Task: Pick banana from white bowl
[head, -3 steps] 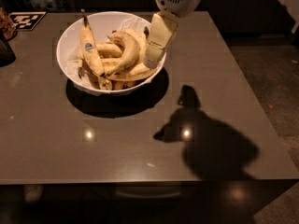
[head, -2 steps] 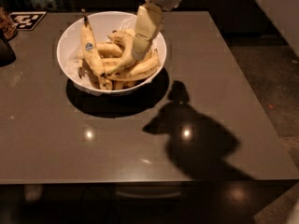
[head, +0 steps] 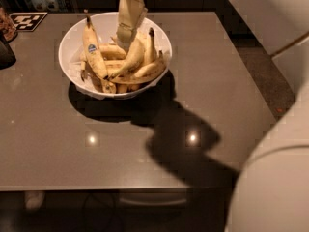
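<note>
Brown tabletop (head: 58,149) fills my view, with the white bowl (head: 67,57) sitting toward its far left. The banana (head: 129,61) I want lies on the heap inside, slanting up toward the bowl's right, just beside the stickered banana (head: 92,47). My gripper (head: 123,36) is above the bowl, near the banana's upper end. I cannot tell whether the jaws are open or closed. By my reckoning the reach is still under way, and a sure grasp and the lift out are left.
</note>
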Robot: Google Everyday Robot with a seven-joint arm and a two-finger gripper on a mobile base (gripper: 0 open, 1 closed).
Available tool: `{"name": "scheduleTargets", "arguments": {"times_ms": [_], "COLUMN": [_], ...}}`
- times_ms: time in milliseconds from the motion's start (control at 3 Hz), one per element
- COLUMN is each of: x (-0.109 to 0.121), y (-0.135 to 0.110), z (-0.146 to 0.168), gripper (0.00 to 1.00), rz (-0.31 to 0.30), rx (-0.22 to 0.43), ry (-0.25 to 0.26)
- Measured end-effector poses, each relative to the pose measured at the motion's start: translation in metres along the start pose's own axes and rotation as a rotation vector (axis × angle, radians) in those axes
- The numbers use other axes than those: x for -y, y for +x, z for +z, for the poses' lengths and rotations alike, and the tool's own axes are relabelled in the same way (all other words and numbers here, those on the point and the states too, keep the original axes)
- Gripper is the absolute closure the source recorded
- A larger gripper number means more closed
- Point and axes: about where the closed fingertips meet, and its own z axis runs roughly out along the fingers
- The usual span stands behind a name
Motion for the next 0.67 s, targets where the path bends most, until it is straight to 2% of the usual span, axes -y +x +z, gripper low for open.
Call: {"name": "scheduleTargets", "arguments": {"times_ms": [333, 667], "x": [0.004, 0.010], "y": [-0.019, -0.035], "z": [0.009, 0.020], "gripper": [0.14, 0.17], "rz": [-0.013, -0.016], "rx": [0.020, 0.033], "ry": [-0.022, -0.041]}}
